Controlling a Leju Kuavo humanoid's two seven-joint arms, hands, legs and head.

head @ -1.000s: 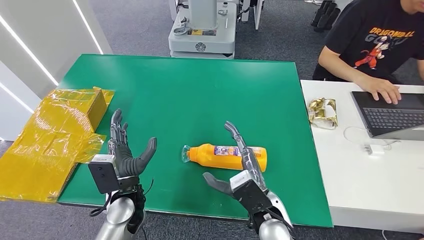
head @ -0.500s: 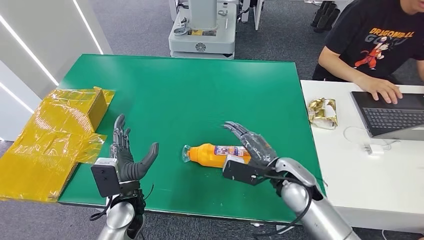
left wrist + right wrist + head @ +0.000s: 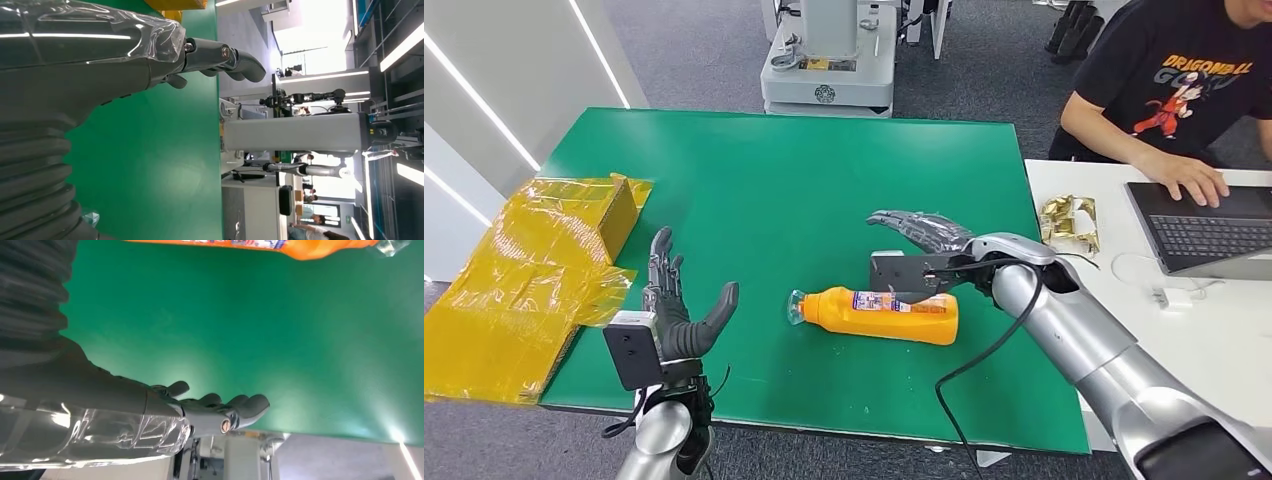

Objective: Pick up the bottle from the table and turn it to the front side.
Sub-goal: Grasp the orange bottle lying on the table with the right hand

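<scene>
Head view shows the orange bottle (image 3: 876,313) lying on its side on the green desk (image 3: 804,190), near the front edge, with its clear cap pointing toward the left robot hand (image 3: 674,315). The right robot hand (image 3: 921,232) hangs just above and behind the bottle, palm down, fingers spread, holding nothing and not touching it. The left robot hand stands upright, well apart from the bottle, fingers spread, holding nothing. Yellow wrapping (image 3: 529,275) lies at the left side of the desk. A person (image 3: 1169,95) sits at a laptop (image 3: 1204,228) on the white table next door.

Left wrist view shows the left robot hand's dark fingers (image 3: 225,57) reaching over bare green desk, with nothing in them. It also shows a grey machine (image 3: 295,131) far off.

Right wrist view shows the right robot hand's fingers (image 3: 235,410) loosely curled over bare desk, with the bottle (image 3: 260,245) lying apart from them. This view makes the gap plainer than the head view does.

The bottle looks like smooth, round plastic, so it will probably roll and slip. It looks full, so maybe a bit heavy. The best place to grab looks like the wide middle, around the label.
</scene>
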